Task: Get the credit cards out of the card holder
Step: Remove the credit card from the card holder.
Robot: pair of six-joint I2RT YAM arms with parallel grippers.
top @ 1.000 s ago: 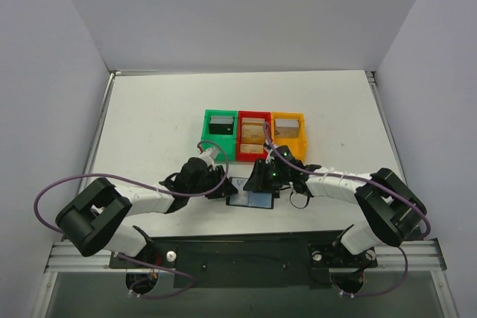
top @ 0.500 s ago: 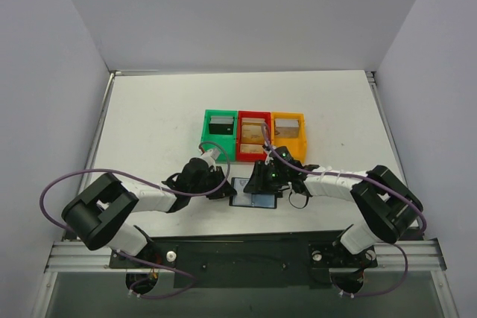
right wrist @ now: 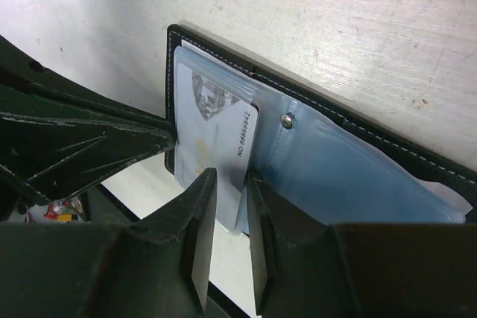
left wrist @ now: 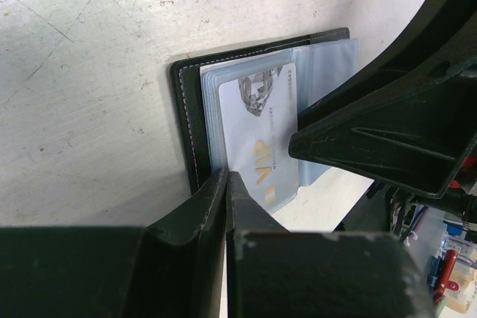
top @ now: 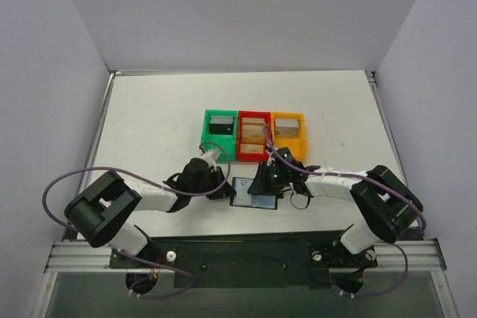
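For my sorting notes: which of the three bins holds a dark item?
The green bin, leftmost in the row; items in the red bin and orange bin look tan.

Black-edged card holder (top: 252, 194) lying open and flat, pale blue sleeves, white VIP card (left wrist: 259, 128) lying within its edges

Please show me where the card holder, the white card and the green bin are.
card holder (left wrist: 186, 117): left wrist view, black edge.
white card (left wrist: 257, 143): left wrist view, printed face.
green bin (top: 221, 112): top view, far rim.
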